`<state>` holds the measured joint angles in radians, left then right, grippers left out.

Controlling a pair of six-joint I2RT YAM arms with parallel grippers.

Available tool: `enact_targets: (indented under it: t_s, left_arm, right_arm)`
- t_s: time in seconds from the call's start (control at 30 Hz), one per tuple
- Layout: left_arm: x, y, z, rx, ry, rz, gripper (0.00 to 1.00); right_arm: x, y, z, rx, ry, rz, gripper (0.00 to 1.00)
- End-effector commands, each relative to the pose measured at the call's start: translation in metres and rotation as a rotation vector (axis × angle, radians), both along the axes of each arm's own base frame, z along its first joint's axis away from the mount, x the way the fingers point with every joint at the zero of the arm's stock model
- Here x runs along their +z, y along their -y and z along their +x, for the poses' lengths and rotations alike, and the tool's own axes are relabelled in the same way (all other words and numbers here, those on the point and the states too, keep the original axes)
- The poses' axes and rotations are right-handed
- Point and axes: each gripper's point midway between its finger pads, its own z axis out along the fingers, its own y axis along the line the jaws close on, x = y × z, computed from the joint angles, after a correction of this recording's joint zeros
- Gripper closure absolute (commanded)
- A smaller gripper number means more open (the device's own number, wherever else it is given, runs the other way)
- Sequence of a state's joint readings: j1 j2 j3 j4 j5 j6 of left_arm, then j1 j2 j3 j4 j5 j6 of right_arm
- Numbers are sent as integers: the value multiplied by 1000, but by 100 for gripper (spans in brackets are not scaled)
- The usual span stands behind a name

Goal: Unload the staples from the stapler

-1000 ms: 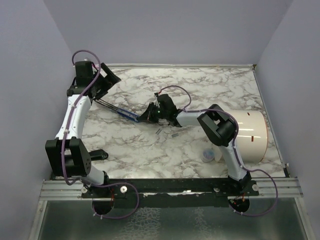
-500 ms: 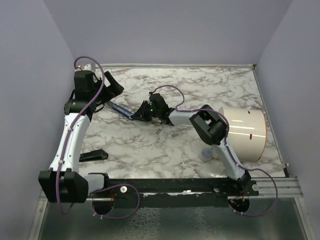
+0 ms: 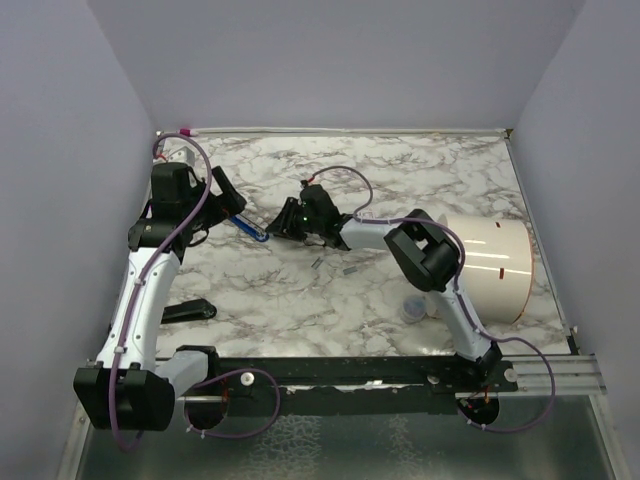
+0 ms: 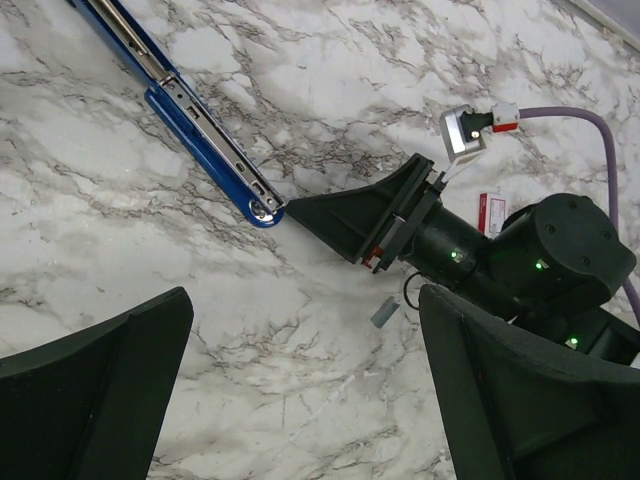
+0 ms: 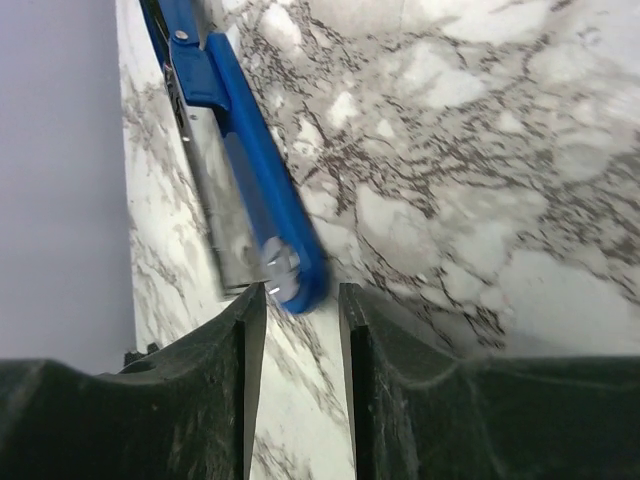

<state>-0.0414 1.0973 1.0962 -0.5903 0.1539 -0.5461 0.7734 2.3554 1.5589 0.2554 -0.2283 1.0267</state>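
The stapler [image 3: 248, 227] is long and blue with a silvery metal channel, and it lies opened out on the marble table [image 3: 420, 170]. Its front end [image 5: 290, 270] sits right at the tips of my right gripper [image 5: 298, 292], whose jaws stand a little apart with a gap showing on the right side. From the left wrist view the stapler [image 4: 205, 140] runs up and left from the right gripper [image 4: 287, 209]. Two staples [image 3: 316, 262] [image 3: 350, 268] lie loose, one grey strip [image 4: 384, 312] near the right arm. My left gripper [image 3: 225, 192] hangs wide open and holds nothing.
A wide white roll [image 3: 492, 265] lies at the right. A small clear cap [image 3: 413, 308] sits by the right arm's base. A black piece [image 3: 190, 310] rests near the left arm. Lilac walls close in the left, back and right sides.
My right gripper has opened off the stapler's front end after shifting left with it. The left arm has drawn back toward the front, still open.
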Motion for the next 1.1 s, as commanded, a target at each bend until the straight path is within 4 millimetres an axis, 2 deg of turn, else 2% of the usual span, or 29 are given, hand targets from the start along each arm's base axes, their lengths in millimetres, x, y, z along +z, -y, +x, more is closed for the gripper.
enact_targets:
  t_s: [0.0, 0.13, 0.23, 0.43, 0.57, 0.63, 0.77, 0.93, 1.07]
  left_arm:
    - [4, -7, -5, 10, 17, 53, 1]
    - [1, -12, -6, 24, 11, 79, 1]
    - [-4, -16, -7, 34, -5, 100, 1]
    - [5, -24, -11, 73, 12, 126, 1]
    - [17, -23, -12, 74, 29, 111, 1]
    - [19, -20, -13, 63, 29, 102, 1]
    - [26, -16, -16, 39, 39, 99, 1]
    - [40, -19, -24, 31, 56, 126, 1]
    - [47, -21, -33, 30, 69, 137, 1]
  right_arm:
    - [-12, 28, -8, -12, 29, -149, 64]
    - [7, 28, -16, 53, 83, -139, 64]
    - [27, 19, -28, 167, 183, -111, 64]
    - [59, 2, -62, 372, 427, -113, 45]
    - [76, -27, -111, 629, 704, -88, 29]
    - [77, -42, -143, 786, 877, -49, 18]
    - [80, -68, -194, 987, 1179, 23, 2]
    - [73, -101, -227, 1094, 1390, 116, 0]
    - [61, -130, -235, 1131, 1455, 103, 0]
